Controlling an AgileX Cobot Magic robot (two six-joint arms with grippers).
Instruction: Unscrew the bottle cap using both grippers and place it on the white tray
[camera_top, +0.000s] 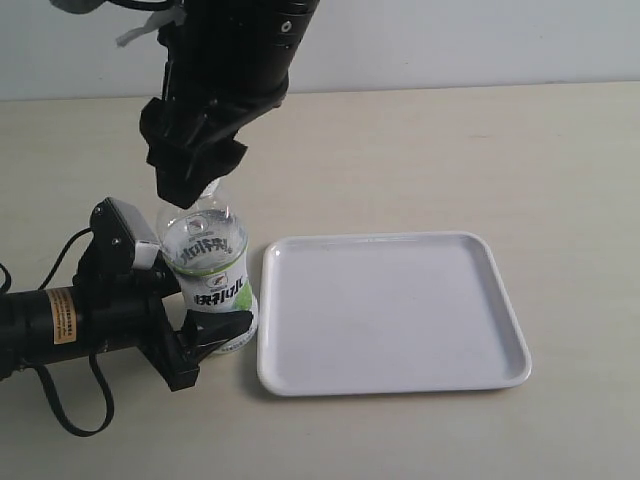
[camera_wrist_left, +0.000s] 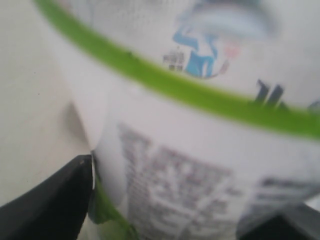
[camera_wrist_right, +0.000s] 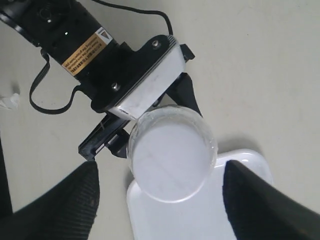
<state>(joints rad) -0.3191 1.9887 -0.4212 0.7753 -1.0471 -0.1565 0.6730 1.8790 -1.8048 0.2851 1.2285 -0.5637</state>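
The left pincer (camera_top: 200, 300) pinches the lower body of the small clear plastic bottle (camera_top: 205, 250) with white-and-green label, upright on the table (camera_top: 500, 150) just beside the glossy white square tray (camera_top: 400, 310); the right pincer (camera_wrist_right: 160, 170), spread, straddles the round white plastic cap (camera_wrist_right: 172, 152) atop the bottle
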